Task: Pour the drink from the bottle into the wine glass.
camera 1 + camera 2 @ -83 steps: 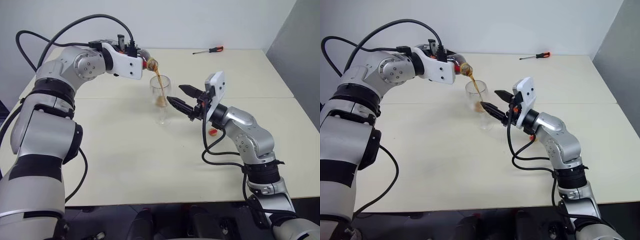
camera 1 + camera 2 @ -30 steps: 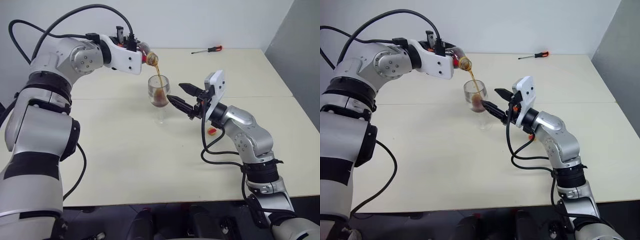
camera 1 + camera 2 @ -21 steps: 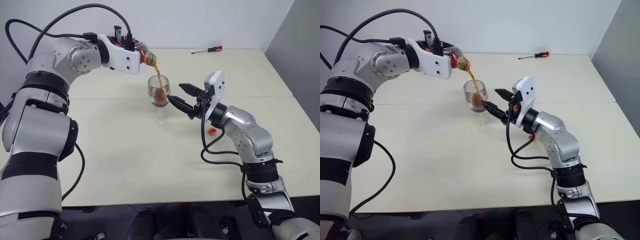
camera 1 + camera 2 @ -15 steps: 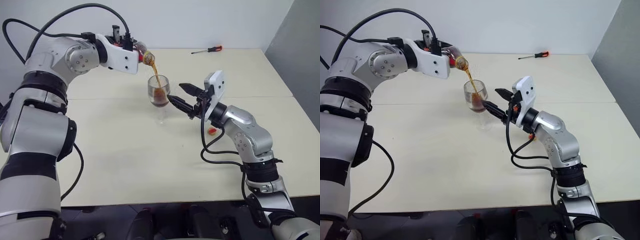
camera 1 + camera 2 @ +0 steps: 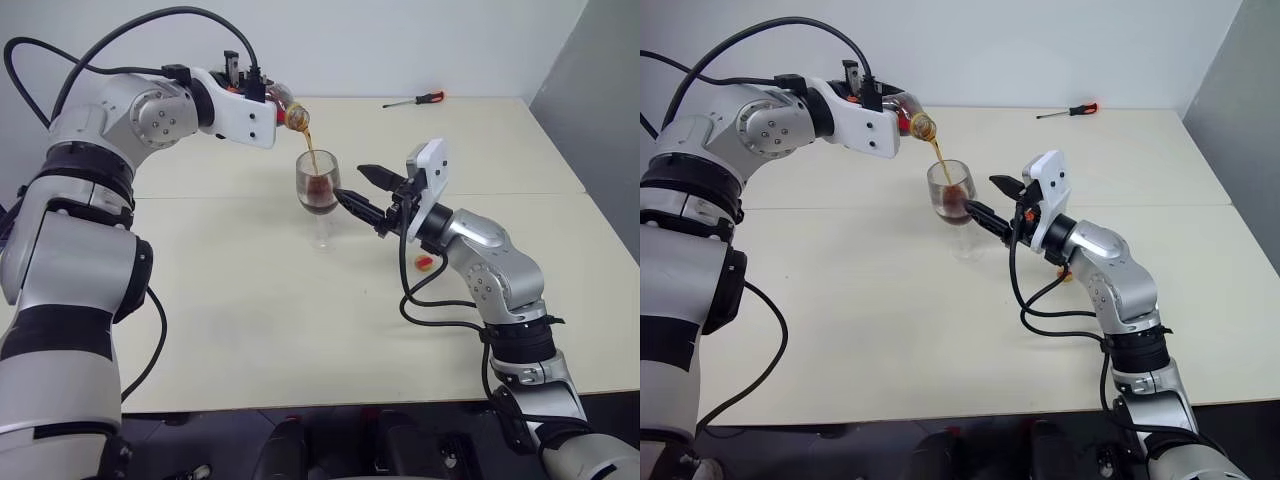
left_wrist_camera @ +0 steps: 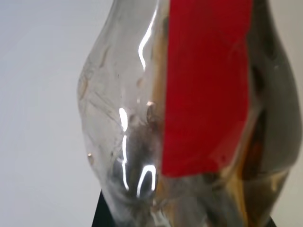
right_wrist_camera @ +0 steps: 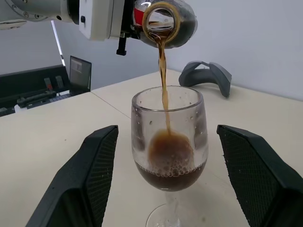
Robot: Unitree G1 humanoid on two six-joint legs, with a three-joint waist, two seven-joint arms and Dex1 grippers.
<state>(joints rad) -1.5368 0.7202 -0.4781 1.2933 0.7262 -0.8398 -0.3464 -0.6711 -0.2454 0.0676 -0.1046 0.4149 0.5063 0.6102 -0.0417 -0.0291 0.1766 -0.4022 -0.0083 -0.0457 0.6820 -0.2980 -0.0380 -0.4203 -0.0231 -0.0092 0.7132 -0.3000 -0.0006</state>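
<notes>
A: State the work surface and the largest items on it.

B: A cream table [image 5: 300, 300] carries the scene. The left gripper [image 5: 902, 112] is raised over the table's far-left area, clamped tight on the bottle [image 7: 165, 21]. The bottle is tipped with its uncapped mouth directed down toward the wine glass [image 5: 318, 195].

A: Condition of the right gripper?

B: The right gripper [image 5: 358, 192] is level, with its jaws spread wide. Its fingers [image 7: 97, 165] flank the glass bowl on both sides with a visible gap at each side. It holds nothing.

A: Location of the drink?

B: The drink [image 7: 163, 61] falls in a thin brown stream from the bottle mouth into the bowl. A dark, foamy pool fills the lower part of the bowl. More liquid is visible inside the bottle, beside its red label [image 6: 206, 85]. The glass stands upright on its foot near the table centre.

A: Smaller items?

B: A red-handled screwdriver [image 5: 418, 100] lies at the far edge, well apart from the glass. A small yellow-and-red object [image 5: 426, 263] lies beneath the right forearm; its identity cannot be determined.
</notes>
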